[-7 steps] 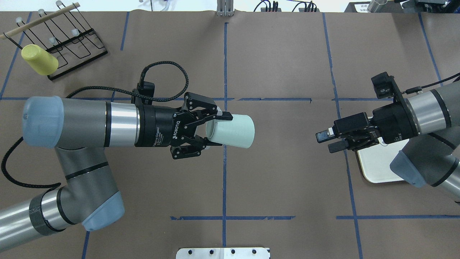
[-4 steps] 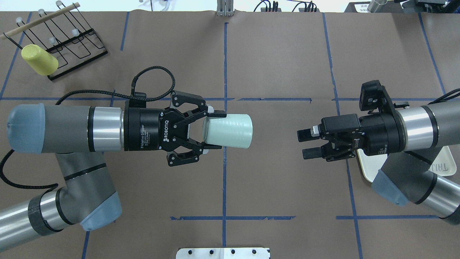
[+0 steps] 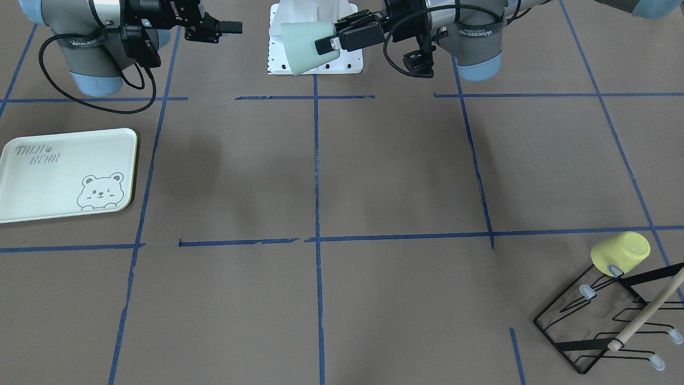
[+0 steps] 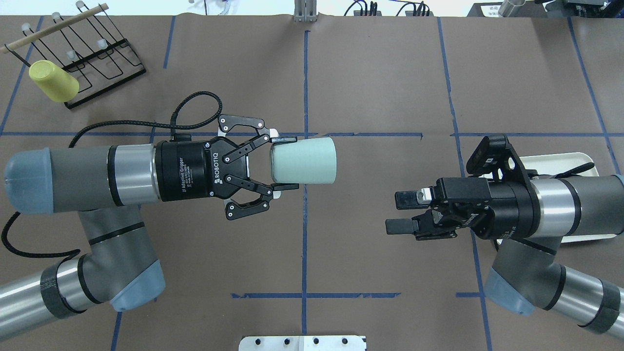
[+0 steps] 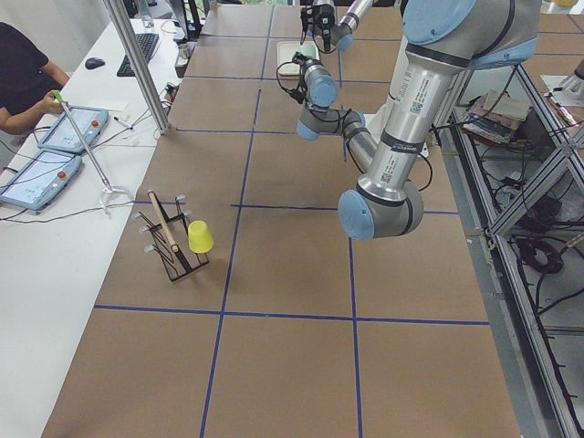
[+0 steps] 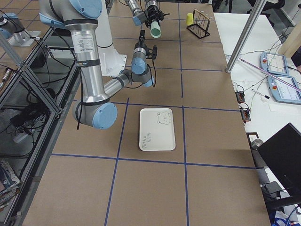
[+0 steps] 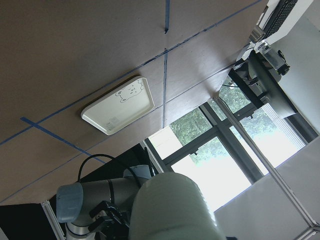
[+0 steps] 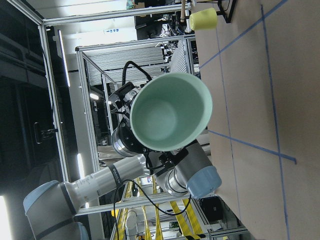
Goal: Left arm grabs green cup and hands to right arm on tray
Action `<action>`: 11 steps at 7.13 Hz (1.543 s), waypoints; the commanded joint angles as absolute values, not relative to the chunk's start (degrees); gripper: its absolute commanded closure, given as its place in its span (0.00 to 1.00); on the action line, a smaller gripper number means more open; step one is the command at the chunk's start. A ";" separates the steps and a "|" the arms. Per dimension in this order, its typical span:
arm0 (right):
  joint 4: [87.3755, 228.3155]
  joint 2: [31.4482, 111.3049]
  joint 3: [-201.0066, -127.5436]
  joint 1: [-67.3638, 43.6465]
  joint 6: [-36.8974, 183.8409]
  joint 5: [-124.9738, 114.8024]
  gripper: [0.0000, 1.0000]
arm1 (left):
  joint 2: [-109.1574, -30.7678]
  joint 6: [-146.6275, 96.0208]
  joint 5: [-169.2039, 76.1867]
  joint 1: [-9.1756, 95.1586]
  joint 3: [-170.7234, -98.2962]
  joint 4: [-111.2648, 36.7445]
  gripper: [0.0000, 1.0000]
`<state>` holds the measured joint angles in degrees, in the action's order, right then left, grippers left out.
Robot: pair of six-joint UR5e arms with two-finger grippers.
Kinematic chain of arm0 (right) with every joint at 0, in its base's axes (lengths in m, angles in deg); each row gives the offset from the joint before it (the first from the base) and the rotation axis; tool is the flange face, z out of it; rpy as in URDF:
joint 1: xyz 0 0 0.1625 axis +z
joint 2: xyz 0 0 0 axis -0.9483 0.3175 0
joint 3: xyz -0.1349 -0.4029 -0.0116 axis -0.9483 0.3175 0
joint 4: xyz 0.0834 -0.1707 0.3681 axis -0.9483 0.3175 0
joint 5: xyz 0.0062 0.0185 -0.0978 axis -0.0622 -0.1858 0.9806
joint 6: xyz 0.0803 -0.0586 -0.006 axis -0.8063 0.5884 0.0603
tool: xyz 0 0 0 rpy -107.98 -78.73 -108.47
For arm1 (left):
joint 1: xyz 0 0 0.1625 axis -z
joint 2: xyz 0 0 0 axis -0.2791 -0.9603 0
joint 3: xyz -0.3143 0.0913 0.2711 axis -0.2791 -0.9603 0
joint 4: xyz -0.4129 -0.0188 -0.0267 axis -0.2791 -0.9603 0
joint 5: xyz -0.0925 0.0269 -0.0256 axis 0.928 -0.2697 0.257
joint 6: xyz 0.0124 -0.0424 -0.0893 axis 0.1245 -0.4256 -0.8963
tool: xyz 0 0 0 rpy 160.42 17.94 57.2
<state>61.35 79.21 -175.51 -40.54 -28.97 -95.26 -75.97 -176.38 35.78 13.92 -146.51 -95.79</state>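
My left gripper [image 4: 283,164] is shut on the narrow base end of the pale mint-green cup [image 4: 304,160] and holds it sideways above the table's middle, mouth toward the right arm. The front-facing view shows the same hold, gripper [image 3: 327,41] on cup [image 3: 302,40]. My right gripper [image 4: 400,213] is open and empty, fingers pointing at the cup, a short gap to its right. The right wrist view looks straight into the cup's open mouth [image 8: 170,110]. The cream-green bear tray [image 3: 64,174] lies flat under the right arm and is partly hidden in the overhead view [image 4: 555,163].
A yellow cup [image 4: 53,80] hangs upside down on a black wire rack [image 4: 92,58] at the far left corner. A white base plate [image 4: 302,342] sits at the near table edge. Blue tape lines cross the brown table cover.
The right gripper has moved left toward the cup and a little nearer the robot, uncovering more tray. The left gripper has shifted the cup slightly back and away, still holding it.
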 commanded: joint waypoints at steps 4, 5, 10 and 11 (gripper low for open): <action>62.81 75.93 -174.38 -41.17 -21.30 -91.49 0.05 | -75.07 -188.36 35.23 11.31 -145.49 -99.57 0.96; 64.30 75.14 -174.03 -41.25 -20.51 -91.49 0.05 | -75.07 -188.38 35.23 11.13 -145.41 -99.57 0.95; 67.12 71.97 -172.45 -41.52 -19.63 -90.70 0.10 | -75.07 -190.40 35.23 10.43 -145.41 -99.57 0.93; 67.30 71.36 -172.27 -41.52 -19.63 -90.70 0.10 | -75.15 -190.40 35.23 10.34 -145.41 -99.57 0.93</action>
